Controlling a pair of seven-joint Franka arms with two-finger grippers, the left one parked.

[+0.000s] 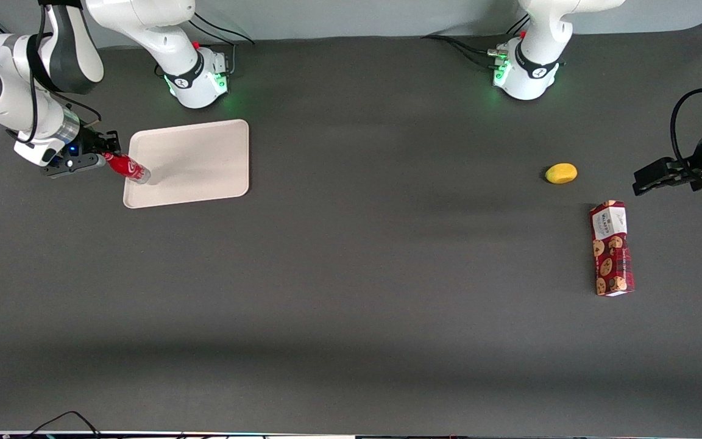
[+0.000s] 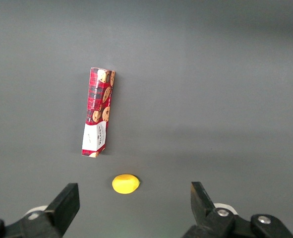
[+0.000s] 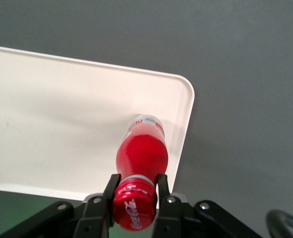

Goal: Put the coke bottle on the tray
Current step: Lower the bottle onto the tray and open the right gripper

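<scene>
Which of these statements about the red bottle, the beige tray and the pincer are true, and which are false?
1. The pincer grips the small red coke bottle at its cap end. True.
2. The bottle's base is over the flat cream rectangular tray. True.
3. The yellow oval fruit lies on the tray. False: it lies on the dark table, toward the parked arm's end.
4. The red cookie box stands upright. False: it lies flat.

Robotics lab bench setup. Two white arm bases (image 1: pixel 195 76) with green status lights are bolted to a dark grey matte worktop (image 1: pixel 351 305), with cables trailing from them. Test props sit well apart: cookie box (image 1: pixel 612 248), yellow fruit (image 1: pixel 560 173), cream tray (image 1: pixel 205 161).
</scene>
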